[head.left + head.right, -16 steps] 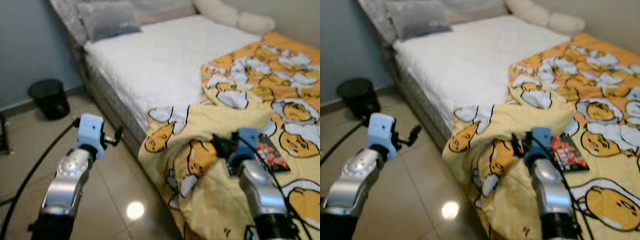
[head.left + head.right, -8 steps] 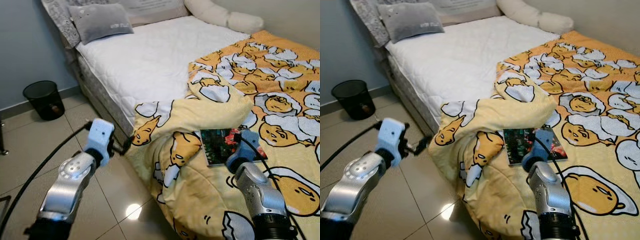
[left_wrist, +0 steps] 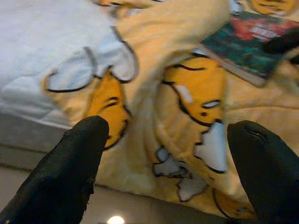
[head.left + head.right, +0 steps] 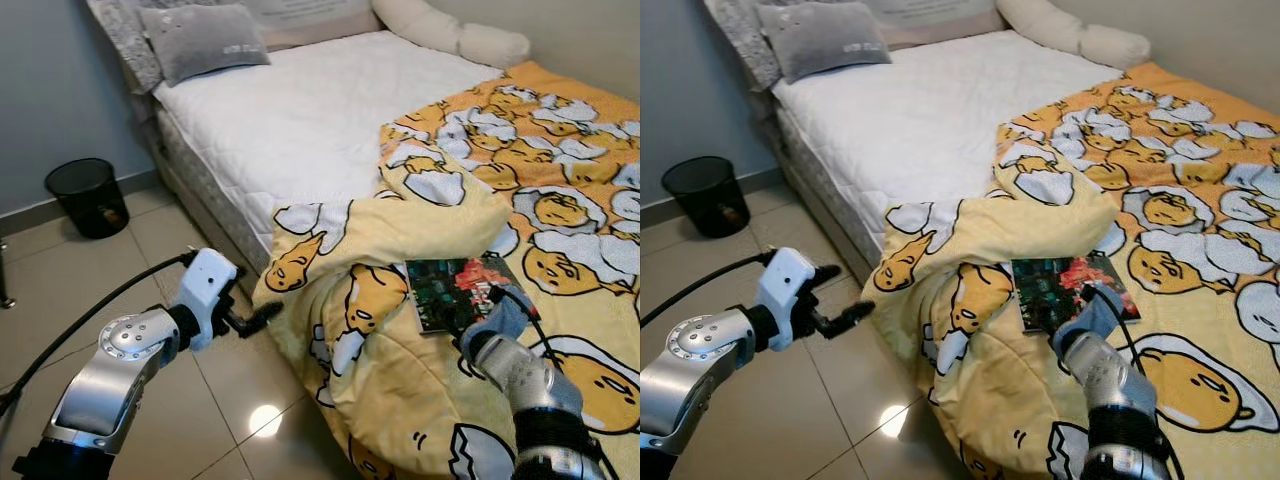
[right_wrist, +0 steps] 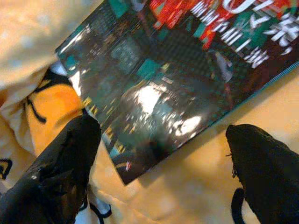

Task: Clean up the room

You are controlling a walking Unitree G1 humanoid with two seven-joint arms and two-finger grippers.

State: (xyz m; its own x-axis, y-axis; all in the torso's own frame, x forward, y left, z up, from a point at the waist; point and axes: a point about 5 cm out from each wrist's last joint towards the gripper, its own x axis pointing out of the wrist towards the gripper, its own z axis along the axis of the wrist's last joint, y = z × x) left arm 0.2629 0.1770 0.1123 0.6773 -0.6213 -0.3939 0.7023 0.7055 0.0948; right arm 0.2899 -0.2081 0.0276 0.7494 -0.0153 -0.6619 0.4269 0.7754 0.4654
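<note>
Right pincer [image 5: 159, 154] spread wide, hovering just above the near edge of a dark glossy book [image 4: 462, 291], holding nothing; contact with the cover impossible to judge from the wrist view. Book lying flat on the yellow egg-print blanket [image 4: 400, 380], which is bunched over the bed's near corner and drooping toward the tiled floor [image 4: 120, 280]. Left pincer [image 3: 168, 154] also wide and empty, out over the floor just beside the hanging blanket fold, apart from it. White mattress [image 4: 300, 120] bare further up, grey pillow [image 4: 205, 40] at the head. Black bin [image 4: 88, 195] by the wall, contents too small to make out. Book title blurred.
</note>
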